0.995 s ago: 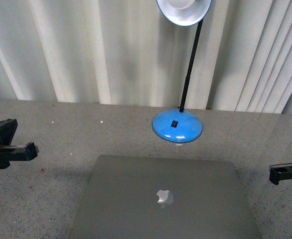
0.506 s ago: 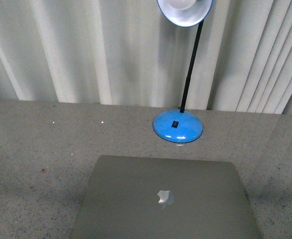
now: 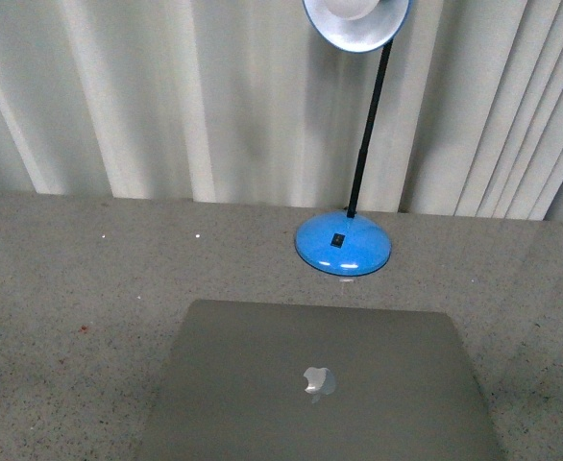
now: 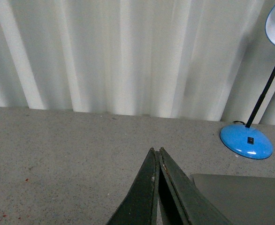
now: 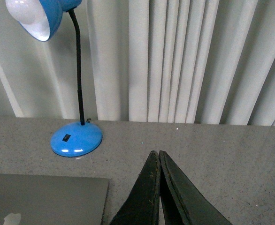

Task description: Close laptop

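Note:
The laptop (image 3: 320, 384) lies flat and shut on the grey speckled table, silver-grey lid up with its shiny apple logo showing, at the near middle of the front view. Its lid corner also shows in the left wrist view (image 4: 240, 197) and in the right wrist view (image 5: 43, 199). Neither gripper shows in the front view. My left gripper (image 4: 156, 151) is shut and empty, above the table to the left of the laptop. My right gripper (image 5: 155, 153) is shut and empty, above the table to the right of the laptop.
A blue desk lamp with a round base (image 3: 343, 243), black stem and blue shade (image 3: 355, 21) stands just behind the laptop. White pleated curtains (image 3: 166, 96) close off the table's far edge.
Both grippers, at the left and right edges of the front view a second ago, have withdrawn out of that view. The laptop has not moved.

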